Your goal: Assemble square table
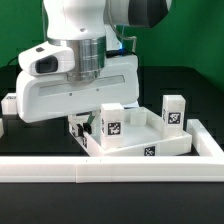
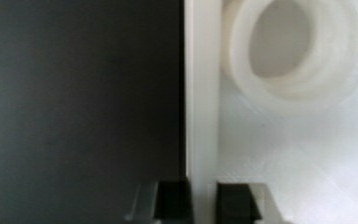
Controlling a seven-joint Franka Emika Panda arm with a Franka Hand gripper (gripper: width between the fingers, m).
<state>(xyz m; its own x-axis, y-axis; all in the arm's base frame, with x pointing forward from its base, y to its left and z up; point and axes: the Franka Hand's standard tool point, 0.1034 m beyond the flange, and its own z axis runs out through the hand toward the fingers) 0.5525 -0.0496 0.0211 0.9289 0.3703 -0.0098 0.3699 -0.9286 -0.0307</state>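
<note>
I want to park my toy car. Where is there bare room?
Bare black table lies between the border wall and the tabletop, on the exterior view's left. Crowded: around the tabletop, with two upright legs and the gripper on its rim.

my arm (image 1: 95,22) is glossy white with a dark grey joint band near the top. a wide, white, boxy housing (image 1: 75,88) sits at my wrist, with a black oval window (image 1: 45,63) at one end. my end effector (image 2: 206,200) ends in two dark, square-edged fingers (image 2: 172,202).
</note>
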